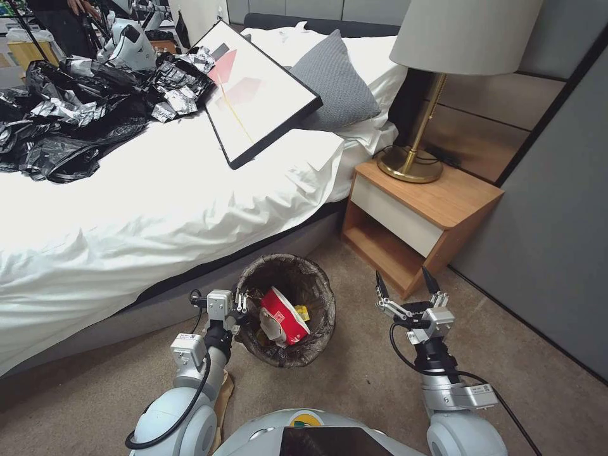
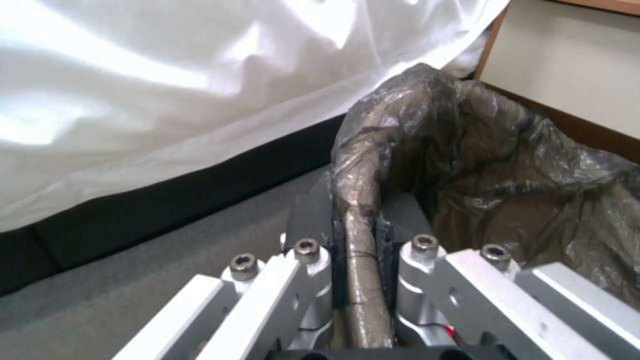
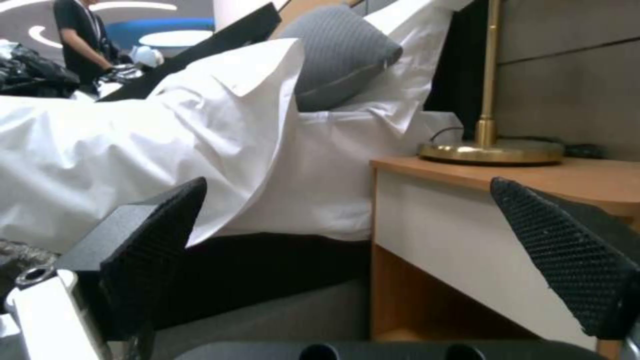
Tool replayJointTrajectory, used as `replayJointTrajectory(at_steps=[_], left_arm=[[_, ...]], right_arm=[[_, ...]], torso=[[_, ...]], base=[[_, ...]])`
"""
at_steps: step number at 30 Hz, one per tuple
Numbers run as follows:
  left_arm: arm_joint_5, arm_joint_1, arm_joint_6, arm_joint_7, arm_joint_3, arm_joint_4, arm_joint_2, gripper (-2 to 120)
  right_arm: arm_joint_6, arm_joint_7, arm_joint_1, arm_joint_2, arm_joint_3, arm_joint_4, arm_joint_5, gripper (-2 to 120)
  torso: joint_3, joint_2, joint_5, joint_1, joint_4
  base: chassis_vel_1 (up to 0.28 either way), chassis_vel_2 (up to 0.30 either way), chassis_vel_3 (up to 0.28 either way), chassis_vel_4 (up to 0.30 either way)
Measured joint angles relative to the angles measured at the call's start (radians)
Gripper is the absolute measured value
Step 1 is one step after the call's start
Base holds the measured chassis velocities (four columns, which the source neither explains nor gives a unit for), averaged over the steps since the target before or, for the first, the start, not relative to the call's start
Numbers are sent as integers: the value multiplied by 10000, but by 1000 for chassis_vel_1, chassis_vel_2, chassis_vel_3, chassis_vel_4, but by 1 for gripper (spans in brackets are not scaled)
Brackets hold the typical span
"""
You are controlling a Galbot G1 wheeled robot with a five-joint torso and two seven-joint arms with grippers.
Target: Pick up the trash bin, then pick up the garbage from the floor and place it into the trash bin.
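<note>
My left claw (image 2: 357, 250) pinches the bag-covered rim of the small round white bin with its brown liner (image 1: 288, 309), held up off the carpet just beside the bed. It looks light, the liner slippery. My right claw (image 1: 408, 286) hangs spread beside it.

There is one trash bin (image 1: 286, 310) with one red-and-white carton (image 1: 284, 315) inside, one lamp (image 1: 443, 76), one nightstand (image 1: 421, 215), one grey pillow (image 1: 332, 79) and one framed picture (image 1: 256, 92).
</note>
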Motion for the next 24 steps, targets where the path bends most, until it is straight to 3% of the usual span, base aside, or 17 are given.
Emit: replayJointTrajectory(at_steps=[24], left_arm=[[211, 259, 68, 10, 101, -93, -26, 7]], right_arm=[[-170, -115, 234, -162, 114, -55, 146, 100]], torso=[[0, 0, 0, 0, 0]], base=[[77, 76, 81, 76]])
